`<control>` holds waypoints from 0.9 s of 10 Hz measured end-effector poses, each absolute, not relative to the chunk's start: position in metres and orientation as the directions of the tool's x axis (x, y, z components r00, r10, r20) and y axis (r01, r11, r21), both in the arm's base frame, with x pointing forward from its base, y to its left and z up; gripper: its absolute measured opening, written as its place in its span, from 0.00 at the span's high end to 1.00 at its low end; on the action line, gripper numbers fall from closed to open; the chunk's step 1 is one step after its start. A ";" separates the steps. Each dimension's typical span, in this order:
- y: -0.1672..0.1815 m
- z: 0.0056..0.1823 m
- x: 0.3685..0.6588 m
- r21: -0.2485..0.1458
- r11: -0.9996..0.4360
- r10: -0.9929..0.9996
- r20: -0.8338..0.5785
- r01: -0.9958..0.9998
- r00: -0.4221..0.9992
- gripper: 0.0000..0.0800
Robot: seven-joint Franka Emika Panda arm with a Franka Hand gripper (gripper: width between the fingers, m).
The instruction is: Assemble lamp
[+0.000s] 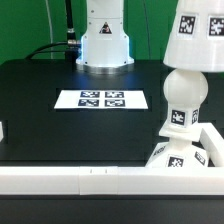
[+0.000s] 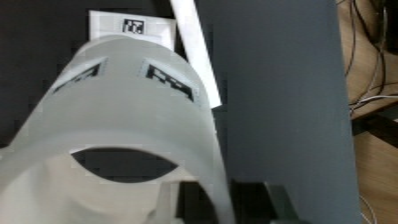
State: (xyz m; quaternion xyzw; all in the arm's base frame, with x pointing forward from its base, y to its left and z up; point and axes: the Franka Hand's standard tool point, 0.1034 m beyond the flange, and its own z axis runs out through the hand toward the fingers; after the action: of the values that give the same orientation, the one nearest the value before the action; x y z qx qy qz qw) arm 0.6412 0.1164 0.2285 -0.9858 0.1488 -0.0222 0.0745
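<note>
The white cone shade [image 1: 203, 35] with black-and-white tags hangs at the exterior view's upper right. Its lower rim is right over the top of the bulb, and I cannot tell whether they touch. The ball-shaped bulb [image 1: 185, 95] stands upright on the tagged base [image 1: 170, 152] in the corner of the white frame. In the wrist view the shade [image 2: 125, 120] fills the left and middle of the picture. My gripper [image 2: 221, 205] is shut on the shade's wall, with one dark finger [image 2: 191, 205] on each side. The gripper is out of the exterior view.
The marker board [image 1: 102, 99] lies flat mid-table. The robot's white pedestal [image 1: 104, 40] stands at the back. A white frame wall [image 1: 80, 180] runs along the front edge and up the exterior view's right side; it also shows in the wrist view [image 2: 199, 55].
</note>
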 end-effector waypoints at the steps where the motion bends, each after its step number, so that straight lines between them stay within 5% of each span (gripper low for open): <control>1: 0.113 0.217 0.639 -0.148 -0.946 -0.295 0.020 -0.289 0.955 0.94; 3: 0.108 0.196 0.626 -0.137 -0.944 -0.304 0.014 -0.299 0.953 0.94; 9: 0.103 0.171 0.621 -0.126 -0.947 -0.300 0.017 -0.295 0.954 0.94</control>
State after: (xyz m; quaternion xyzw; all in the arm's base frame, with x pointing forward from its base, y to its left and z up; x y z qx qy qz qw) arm 0.6212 0.1034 0.1706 -0.9865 0.1507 -0.0180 0.0613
